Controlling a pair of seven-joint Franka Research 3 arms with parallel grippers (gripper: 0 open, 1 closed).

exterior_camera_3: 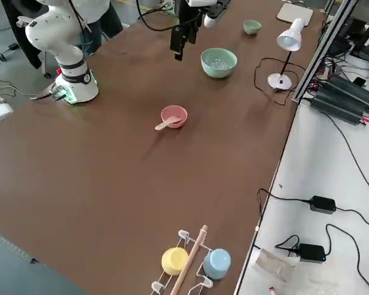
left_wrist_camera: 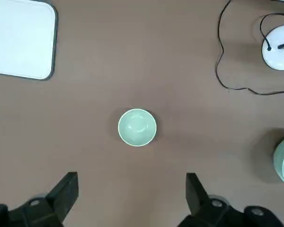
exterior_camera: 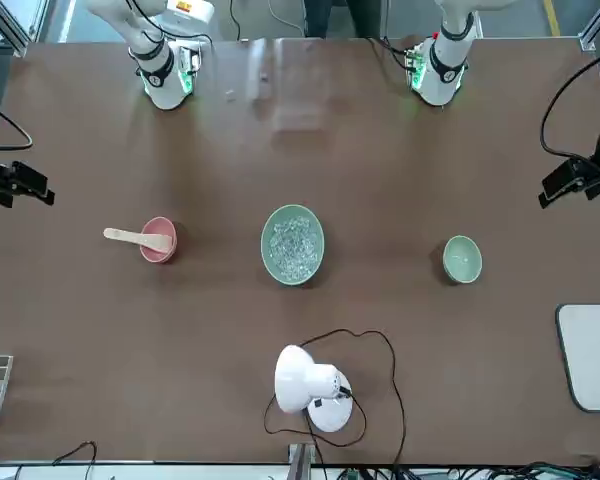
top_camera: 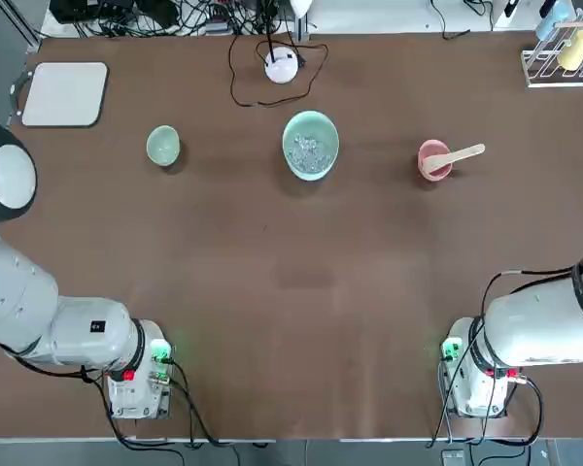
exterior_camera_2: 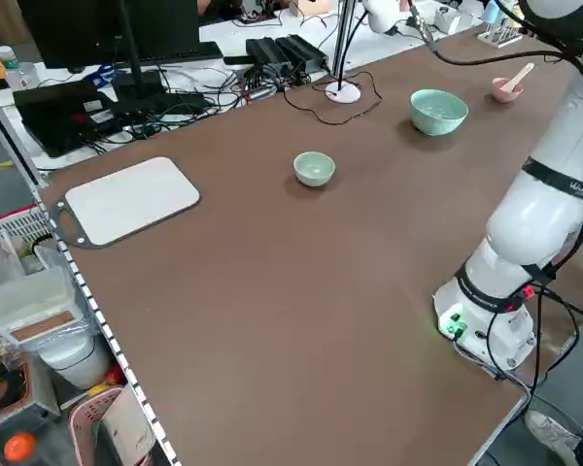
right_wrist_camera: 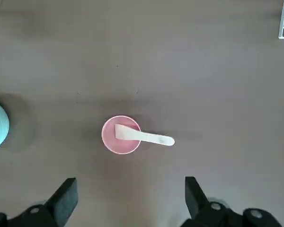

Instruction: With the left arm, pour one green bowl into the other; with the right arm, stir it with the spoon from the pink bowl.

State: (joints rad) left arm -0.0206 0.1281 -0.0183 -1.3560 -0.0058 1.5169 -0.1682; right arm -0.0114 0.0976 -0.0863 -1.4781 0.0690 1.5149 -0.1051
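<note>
The small green bowl [top_camera: 162, 146] stands on the table's left side, upright; it looks empty. At the centre is the larger mint bowl [top_camera: 310, 144] with clear glinting bits inside. The pink bowl [top_camera: 433, 160] stands to the right, and the wooden spoon [top_camera: 459, 154] rests in it with its handle pointing out to the right. My left gripper [left_wrist_camera: 131, 194] hangs open high above the small green bowl [left_wrist_camera: 137, 126]. My right gripper [right_wrist_camera: 130, 196] hangs open high above the pink bowl [right_wrist_camera: 120, 135] and the spoon [right_wrist_camera: 146, 136]. Neither gripper touches anything.
A white lamp [top_camera: 282, 65] with a looping black cable stands behind the mint bowl. A white board [top_camera: 65, 94] lies at the far left corner. A wire rack [top_camera: 562, 50] with cups stands at the far right corner. Both arm bases sit at the near edge.
</note>
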